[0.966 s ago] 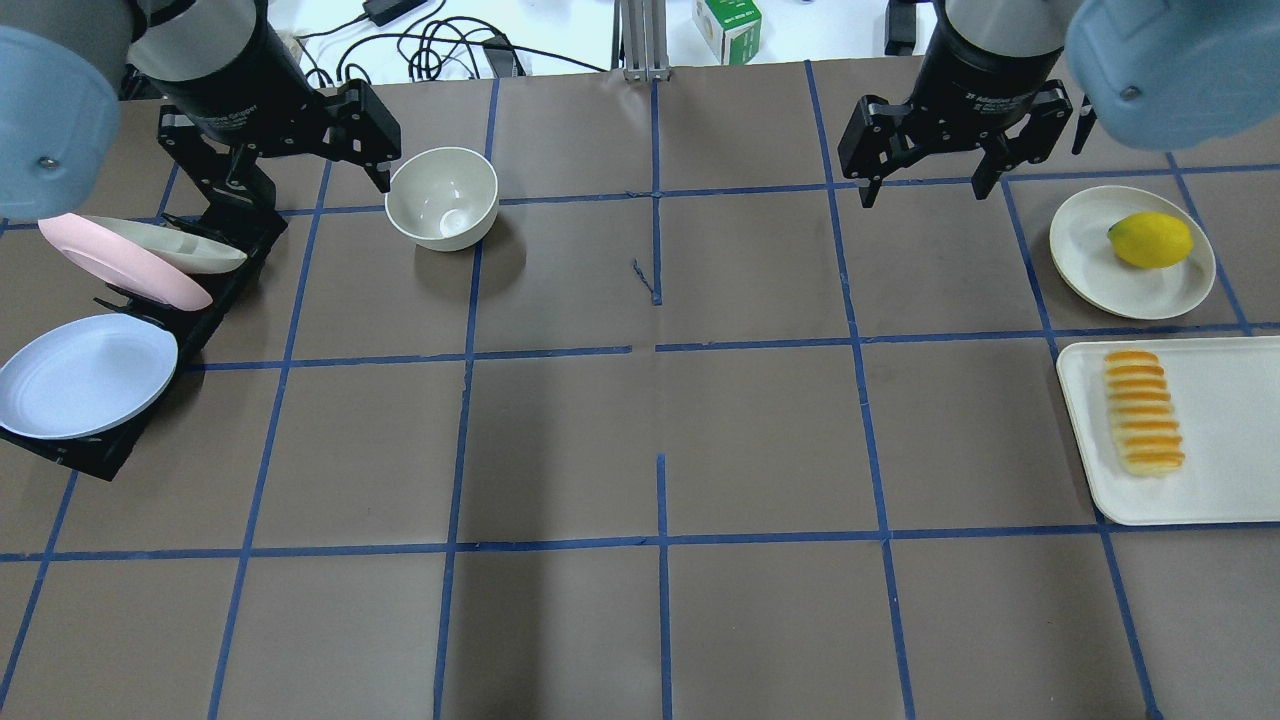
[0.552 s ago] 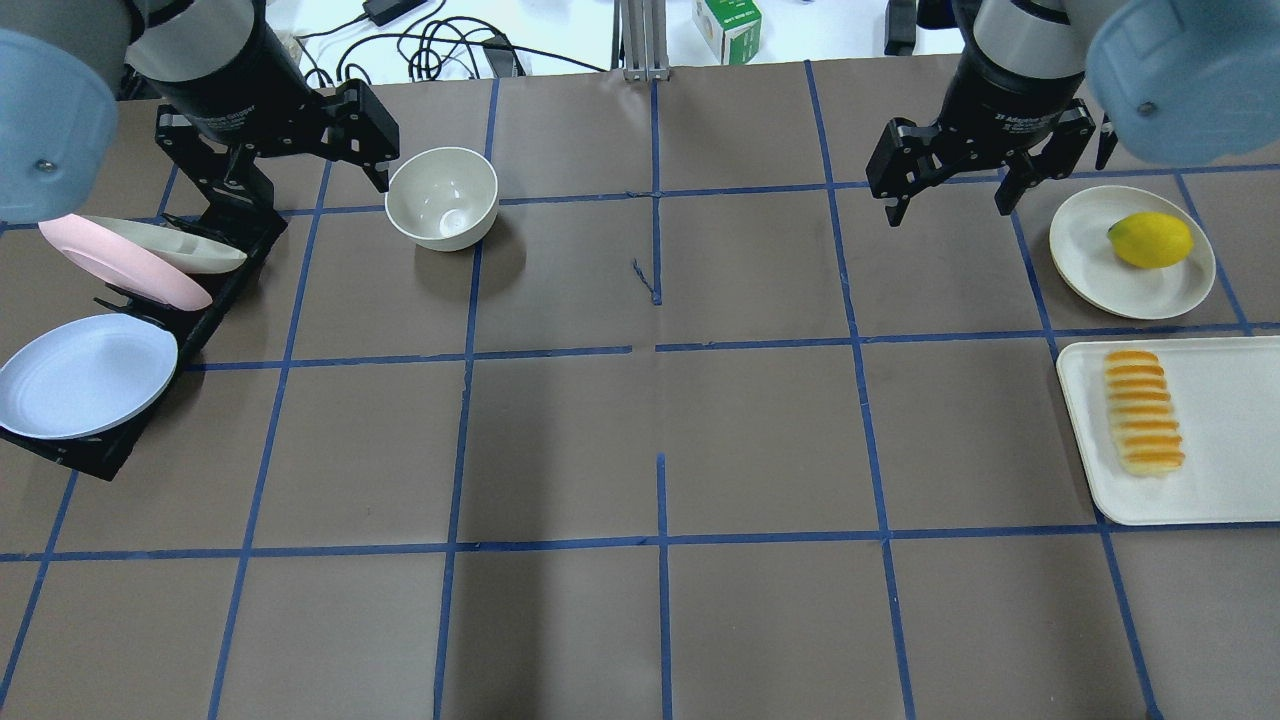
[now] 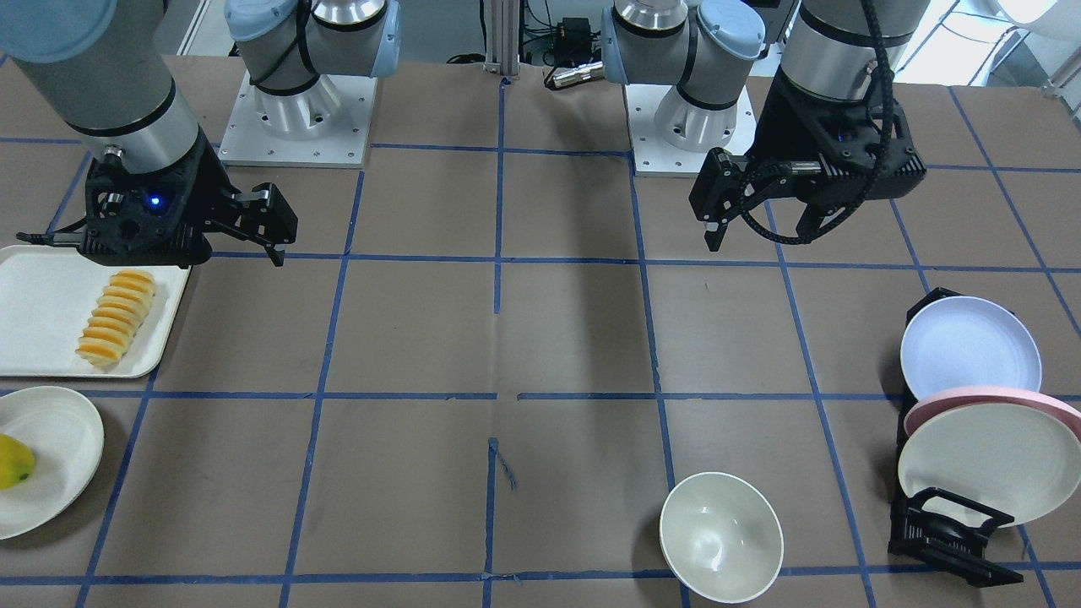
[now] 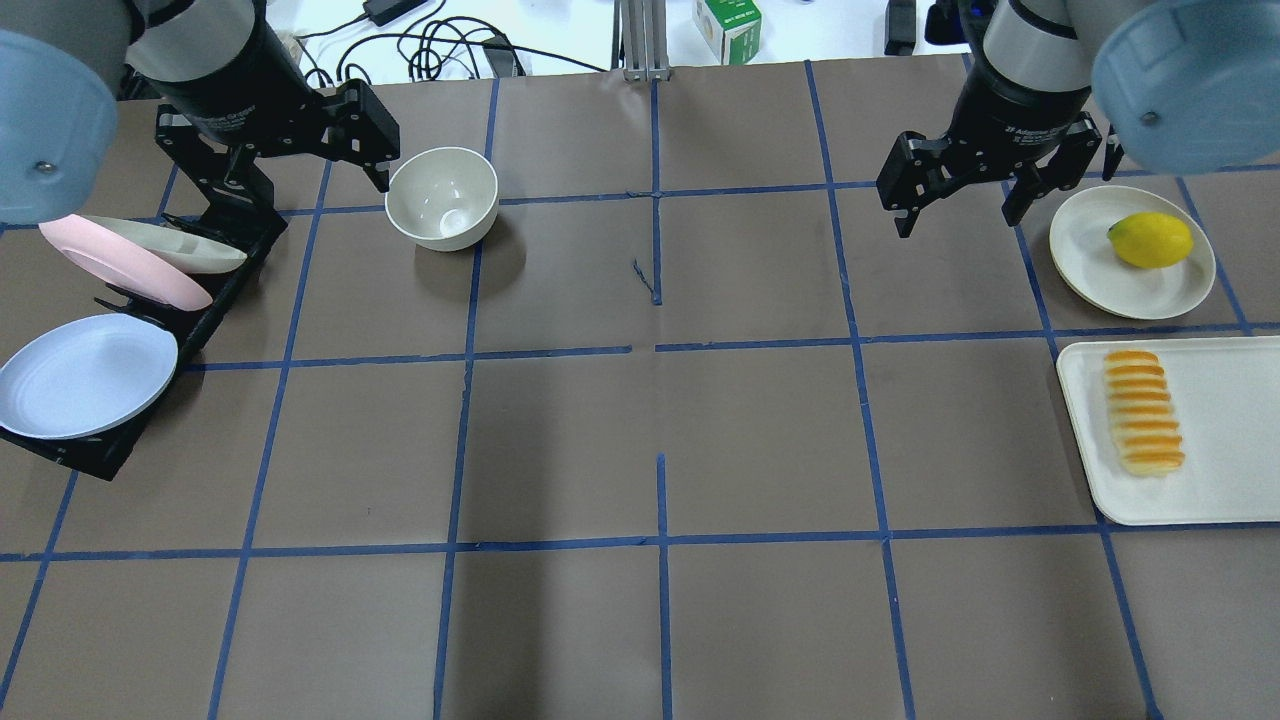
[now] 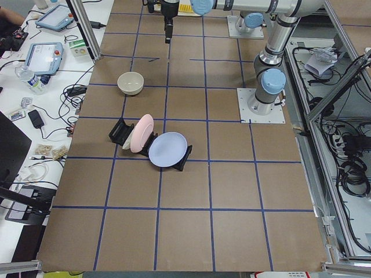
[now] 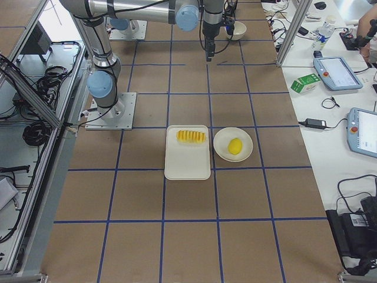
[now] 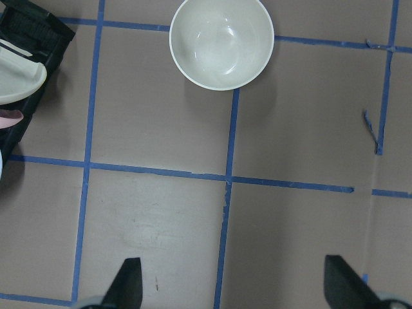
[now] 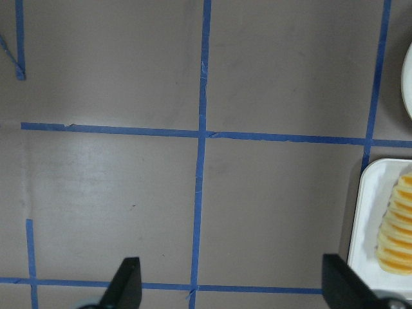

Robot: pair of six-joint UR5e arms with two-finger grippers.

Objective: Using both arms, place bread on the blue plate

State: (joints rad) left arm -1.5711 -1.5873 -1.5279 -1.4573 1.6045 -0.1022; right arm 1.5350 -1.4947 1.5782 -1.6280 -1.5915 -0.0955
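Two robot arms hover over a brown table marked with a blue tape grid, neither holding anything. The bread lies flat on a white tray at the robot's right end of the table, close to the tray's inner edge, with its length running toward and away from the robot. The right gripper hangs above bare table inward of the tray, its two fingers spread wide, well nearer the robot than a cream plate that carries a lemon. The right wrist camera catches a corner of the tray and one end of the bread at the edge of its view. At the opposite end of the table, the blue plate stands tilted in a black rack, in the slot nearest the robot, with a pink plate and a cream-white plate leaning in the slots beyond it. The left gripper is raised over bare table inward of that rack, its fingers likewise wide apart, well nearer the robot than an empty cream bowl standing upright on the table. Bread and blue plate are well apart, at opposite ends of the table.
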